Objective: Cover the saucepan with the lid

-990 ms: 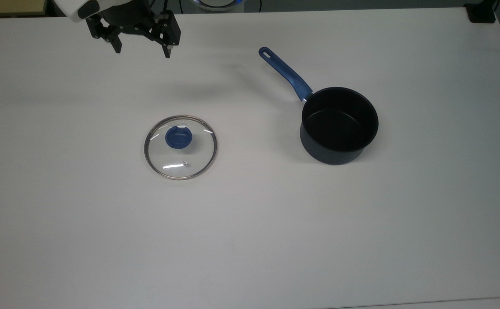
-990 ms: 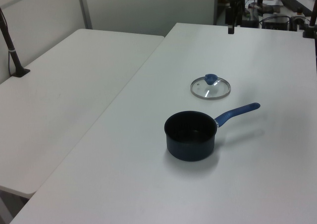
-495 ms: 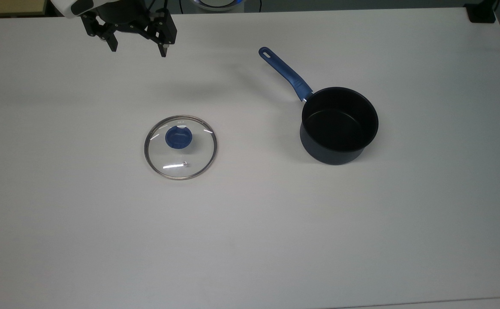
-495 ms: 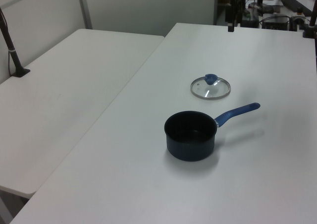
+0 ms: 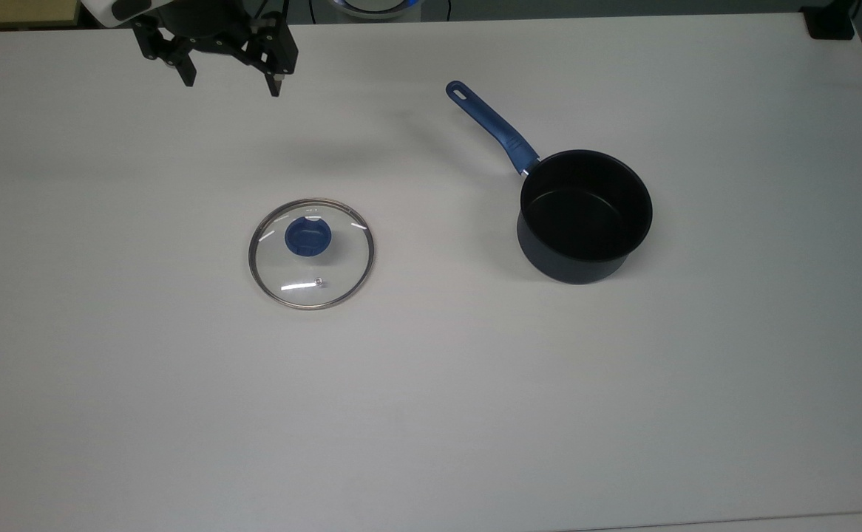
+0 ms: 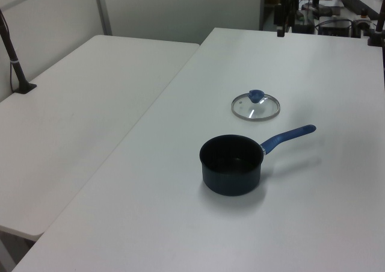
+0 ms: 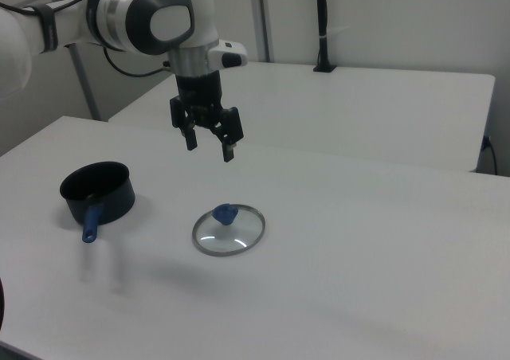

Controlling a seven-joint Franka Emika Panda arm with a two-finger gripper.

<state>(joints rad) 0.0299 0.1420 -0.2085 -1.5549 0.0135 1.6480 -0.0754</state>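
Observation:
The lid (image 5: 311,253) lies flat on the white table (image 5: 431,414), clear glass with a metal rim and a blue knob (image 5: 307,236); it also shows as the lid (image 6: 255,106) and the lid (image 7: 229,229). The saucepan (image 5: 585,216) stands upright and empty to the top view's right of it, its blue handle (image 5: 491,127) pointing up-left; it appears too as the saucepan (image 6: 231,165) and the saucepan (image 7: 97,193). My gripper (image 5: 231,83) hangs open and empty high above the table, beyond the lid near the top view's upper left, also seen as the gripper (image 7: 209,149).
A second white table (image 6: 78,121) adjoins at the left view's left. A black post (image 7: 323,25) stands on the far table in the right view. A dark clamp (image 5: 830,22) sits at the top view's upper right corner.
The gripper has drifted slightly up and to the left in the top view, staying open. Lid and saucepan have not moved.

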